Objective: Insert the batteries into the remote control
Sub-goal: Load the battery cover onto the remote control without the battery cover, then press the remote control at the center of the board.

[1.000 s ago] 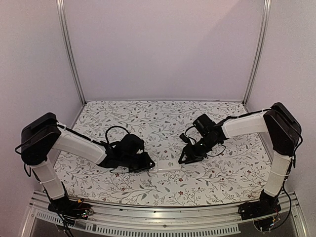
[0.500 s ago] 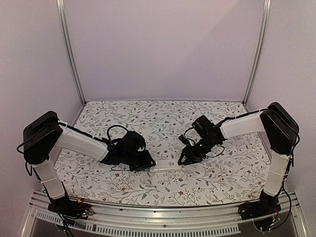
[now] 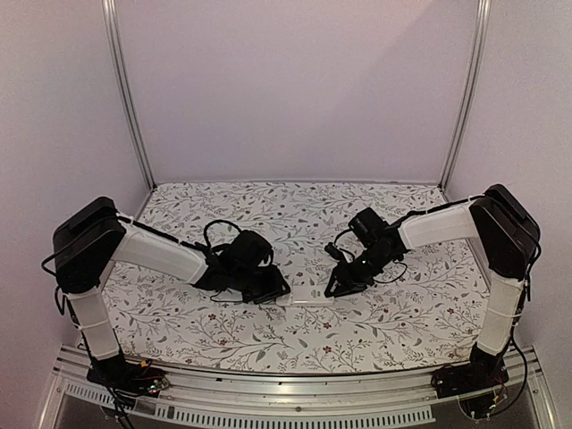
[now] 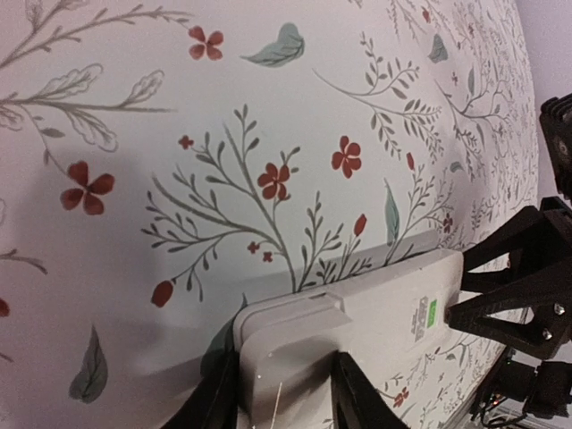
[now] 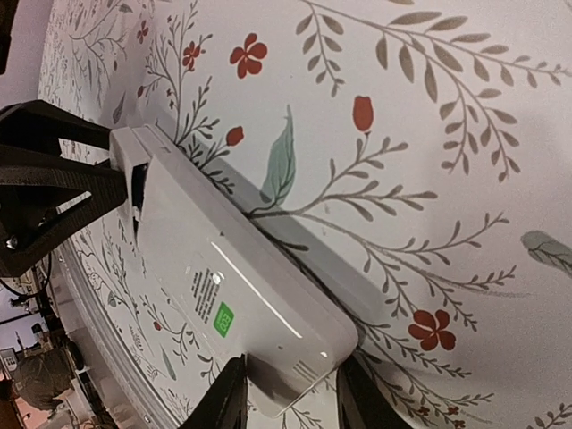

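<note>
The white remote control lies back side up on the flowered table, near the front middle. My left gripper is partly open around its left end and my right gripper is shut on its right end. In the left wrist view the jaws are around the stepped cover end of the remote. In the right wrist view the jaws clamp the rounded end of the remote, which bears a green label. The batteries are not in view.
The flowered table cover spreads behind and beside the remote. A metal rail runs along the near edge. Frame posts stand at the back corners before plain walls.
My left arm has reached further right and its gripper has opened slightly around the remote's left end. The remote has shifted slightly right. The right gripper has barely moved.
</note>
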`<state>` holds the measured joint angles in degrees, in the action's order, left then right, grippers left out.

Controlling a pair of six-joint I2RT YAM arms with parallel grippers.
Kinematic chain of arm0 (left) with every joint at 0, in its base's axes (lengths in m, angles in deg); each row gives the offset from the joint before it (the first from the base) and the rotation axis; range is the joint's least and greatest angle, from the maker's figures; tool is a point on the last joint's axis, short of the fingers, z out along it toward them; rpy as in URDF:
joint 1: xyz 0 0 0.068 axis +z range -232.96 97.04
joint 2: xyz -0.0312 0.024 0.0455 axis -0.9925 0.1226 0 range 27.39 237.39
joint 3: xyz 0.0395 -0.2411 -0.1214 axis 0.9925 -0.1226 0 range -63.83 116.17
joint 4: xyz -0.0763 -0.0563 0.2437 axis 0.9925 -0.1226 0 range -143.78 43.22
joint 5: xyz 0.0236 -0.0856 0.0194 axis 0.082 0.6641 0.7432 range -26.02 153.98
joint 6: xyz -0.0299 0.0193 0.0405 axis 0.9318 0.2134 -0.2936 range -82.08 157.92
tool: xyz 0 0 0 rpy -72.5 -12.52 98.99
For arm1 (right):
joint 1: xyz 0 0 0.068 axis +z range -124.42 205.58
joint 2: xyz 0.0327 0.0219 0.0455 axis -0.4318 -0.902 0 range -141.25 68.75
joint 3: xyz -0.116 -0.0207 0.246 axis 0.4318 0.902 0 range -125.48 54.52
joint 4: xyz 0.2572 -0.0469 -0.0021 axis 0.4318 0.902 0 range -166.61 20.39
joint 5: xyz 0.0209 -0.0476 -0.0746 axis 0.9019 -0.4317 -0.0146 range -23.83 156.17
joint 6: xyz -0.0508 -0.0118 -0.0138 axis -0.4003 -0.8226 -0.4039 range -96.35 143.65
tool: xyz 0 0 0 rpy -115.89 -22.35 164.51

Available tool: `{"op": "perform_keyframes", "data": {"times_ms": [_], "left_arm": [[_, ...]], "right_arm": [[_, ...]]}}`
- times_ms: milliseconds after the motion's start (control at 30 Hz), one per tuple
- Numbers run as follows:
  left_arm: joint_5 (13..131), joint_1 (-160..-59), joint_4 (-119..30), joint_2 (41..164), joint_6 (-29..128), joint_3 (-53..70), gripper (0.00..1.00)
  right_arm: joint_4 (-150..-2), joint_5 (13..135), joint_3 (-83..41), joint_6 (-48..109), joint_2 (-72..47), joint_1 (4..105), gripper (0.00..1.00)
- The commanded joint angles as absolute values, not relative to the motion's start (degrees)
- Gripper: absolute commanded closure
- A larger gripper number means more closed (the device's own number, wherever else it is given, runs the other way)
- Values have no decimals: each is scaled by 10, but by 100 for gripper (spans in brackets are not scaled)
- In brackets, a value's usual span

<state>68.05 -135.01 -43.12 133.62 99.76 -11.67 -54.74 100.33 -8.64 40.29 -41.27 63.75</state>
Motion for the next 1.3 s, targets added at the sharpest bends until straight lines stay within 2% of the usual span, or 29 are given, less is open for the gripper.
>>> {"op": "perform_keyframes", "data": {"times_ms": [0, 167, 300, 400, 500, 767, 1267], "left_arm": [[648, -1347, -600, 1408, 976, -118, 60], [654, -1342, -611, 1418, 978, -111, 60], [663, -1334, -610, 1433, 980, -110, 65], [663, -1329, -625, 1441, 974, -97, 65], [664, -1329, -630, 1448, 971, -89, 60], [670, -1332, -623, 1437, 953, -92, 59], [607, -1328, -665, 1378, 900, -112, 44]], "right_arm": [[-549, 983, -90, 379, -435, 645, 66], [-548, 978, -89, 372, -436, 644, 68], [-547, 973, -88, 369, -434, 644, 69], [-546, 975, -89, 368, -434, 645, 69], [-548, 979, -89, 368, -434, 644, 69], [-550, 988, -86, 371, -430, 645, 69], [-558, 1006, -59, 404, -419, 618, 54]]}}
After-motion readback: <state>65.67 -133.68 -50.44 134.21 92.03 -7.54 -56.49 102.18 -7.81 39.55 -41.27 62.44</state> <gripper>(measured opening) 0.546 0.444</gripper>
